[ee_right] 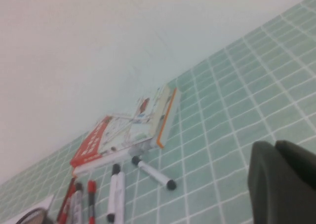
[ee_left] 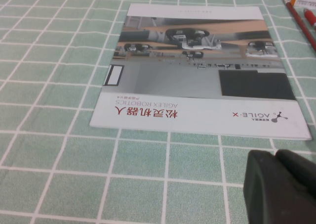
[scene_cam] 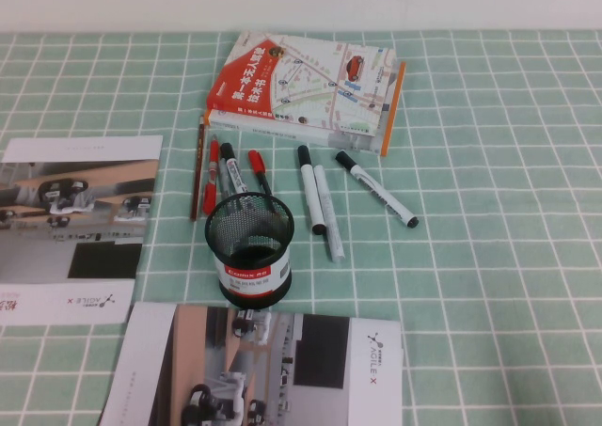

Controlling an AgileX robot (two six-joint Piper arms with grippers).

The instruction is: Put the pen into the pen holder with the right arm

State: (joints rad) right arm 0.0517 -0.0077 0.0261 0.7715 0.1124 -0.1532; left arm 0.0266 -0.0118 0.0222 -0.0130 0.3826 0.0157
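Task is at the very start, by the look of it: pen lies untouched on the counter, right of the other markers and just in front of the book, near its front right corner. Holder stands upright near centre, left of and nearer the robot than the pen, w/ no markers in it yet. Neither arm shows in the high view. Right end effector shows only as dark finger bulk at the edge of its own wrist view, off the counter and well apart from the pen; its fingers look pressed together, no gap seen, nothing between them. Left end effector sits low over the counter just beside a brochure, fingers likewise together w/ nothing held, prob. parked. Pen's long axis runs diagonally in the high view: black cap toward the book and robot's left, small black tip toward the robot and its right. Next move, as I judge it: bring the right arm over the pen, open up, turn the wrist so the fingers close across the barrel rather than along it, grip near mid-barrel. Pen is well clear of the two markers to its left, so approach room is ok. After lifting, it'd need tilting upright to drop into the holder's mouth.
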